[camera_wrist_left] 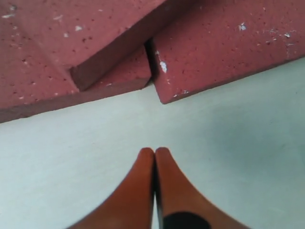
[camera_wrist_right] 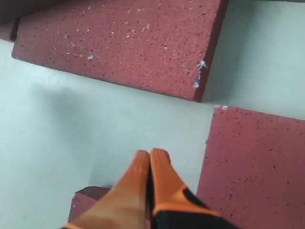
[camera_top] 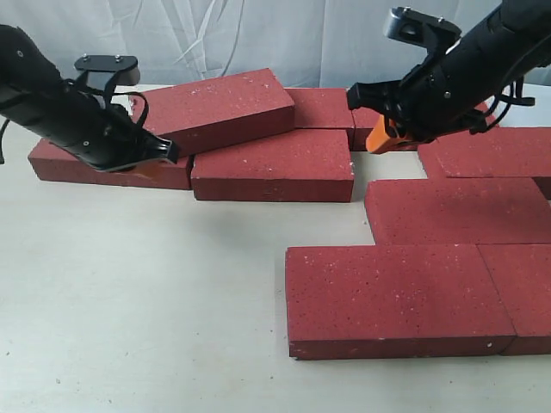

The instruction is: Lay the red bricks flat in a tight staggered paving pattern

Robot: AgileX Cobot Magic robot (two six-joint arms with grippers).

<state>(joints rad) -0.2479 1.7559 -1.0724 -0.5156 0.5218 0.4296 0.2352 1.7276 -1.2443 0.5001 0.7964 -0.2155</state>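
The red bricks (camera_top: 272, 163) look like coarse, matt cast stone. Their faces are grainy, pitted with tiny holes and scattered with white flecks, and 1 corner is chipped pale. The tabletop (camera_top: 129, 301) under them is a smooth, pale, matt sheet with faint scuffs. Behind hangs a backdrop (camera_top: 258, 34) of thin white cloth, creased and wrinkled. My left pincer (camera_wrist_left: 155, 152) and right pincer (camera_wrist_right: 150, 155) each carry 2 orange fingers of smooth plastic or rubber with a soft sheen, black at the base. My arm casings (camera_top: 52, 107) are black, matt plastic.

Red bricks (camera_top: 272, 165) on pale table (camera_top: 129, 301)
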